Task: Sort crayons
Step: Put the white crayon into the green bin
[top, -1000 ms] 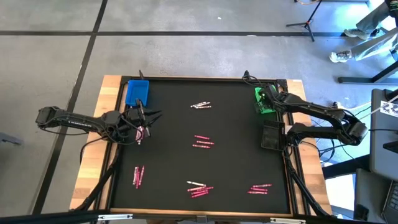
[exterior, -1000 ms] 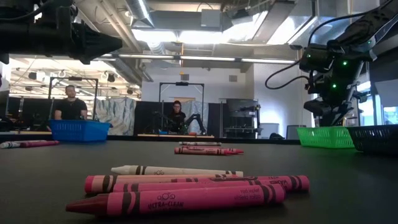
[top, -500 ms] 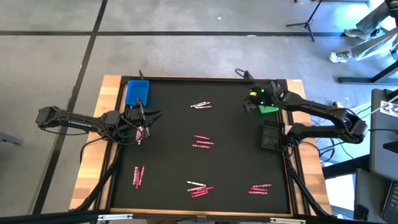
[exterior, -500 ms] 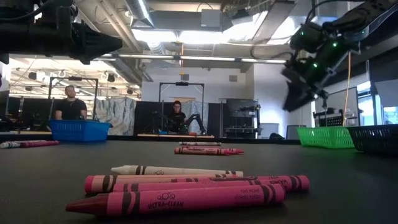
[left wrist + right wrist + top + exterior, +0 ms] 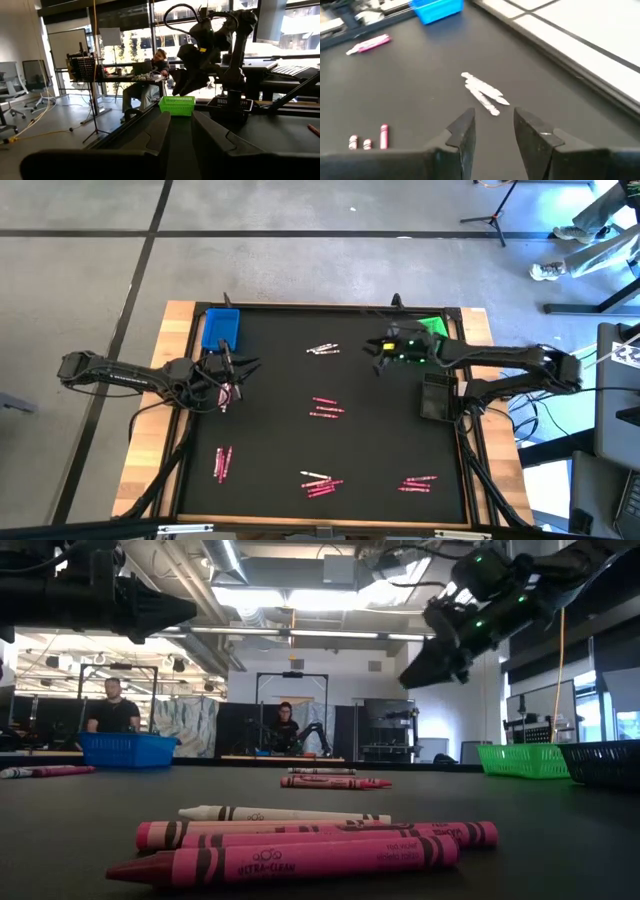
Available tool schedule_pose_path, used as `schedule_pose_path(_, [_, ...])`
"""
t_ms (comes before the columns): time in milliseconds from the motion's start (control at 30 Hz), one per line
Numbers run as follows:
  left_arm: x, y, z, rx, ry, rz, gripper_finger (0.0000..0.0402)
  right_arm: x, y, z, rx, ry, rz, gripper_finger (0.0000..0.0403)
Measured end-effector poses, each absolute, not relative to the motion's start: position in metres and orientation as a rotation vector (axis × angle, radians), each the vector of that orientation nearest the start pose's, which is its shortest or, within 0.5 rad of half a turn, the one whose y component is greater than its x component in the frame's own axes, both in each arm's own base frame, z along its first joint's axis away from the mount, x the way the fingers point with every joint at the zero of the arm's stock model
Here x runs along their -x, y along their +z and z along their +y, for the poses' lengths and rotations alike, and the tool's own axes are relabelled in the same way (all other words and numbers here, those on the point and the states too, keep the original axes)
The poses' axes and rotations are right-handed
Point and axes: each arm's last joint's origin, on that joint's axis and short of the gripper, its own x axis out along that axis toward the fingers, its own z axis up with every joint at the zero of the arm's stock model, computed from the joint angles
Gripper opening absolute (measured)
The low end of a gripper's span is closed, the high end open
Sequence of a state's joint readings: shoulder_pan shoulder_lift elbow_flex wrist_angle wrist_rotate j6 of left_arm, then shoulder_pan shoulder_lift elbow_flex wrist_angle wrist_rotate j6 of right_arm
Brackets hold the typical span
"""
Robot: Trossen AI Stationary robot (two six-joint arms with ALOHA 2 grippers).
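Since the right claw [image 5: 378, 359] hangs above the worktop [image 5: 380, 440] with fingers parted and empty, the pale crayons [image 5: 322, 349] just ahead of it, toward the blue tray [image 5: 220, 328], look like its next pick. Their long axis runs roughly across its finger gap. Left claw [image 5: 243, 367] waits farther off by the blue tray; grip state unclear.

From above, the crayons [image 5: 322, 349] are too small to count or tell apart, and the left gripper [image 5: 243, 366] hides part of the pile beneath it.
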State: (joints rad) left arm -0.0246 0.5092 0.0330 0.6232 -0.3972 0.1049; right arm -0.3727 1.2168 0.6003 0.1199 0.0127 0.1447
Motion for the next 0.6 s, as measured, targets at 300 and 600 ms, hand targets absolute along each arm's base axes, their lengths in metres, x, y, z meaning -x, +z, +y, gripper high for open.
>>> schedule_pose_path(300, [-0.133, 0.183, 0.008, -0.072, 0.371, -0.091, 0.0071, -0.295, 0.174, -0.110, -0.133, -0.333, 0.630, 0.0131])
schedule_pose_path(600, [-0.133, 0.183, 0.008, -0.072, 0.372, -0.092, 0.0071, -0.352, 0.150, -0.133, -0.026, -0.272, 0.895, 0.0131])
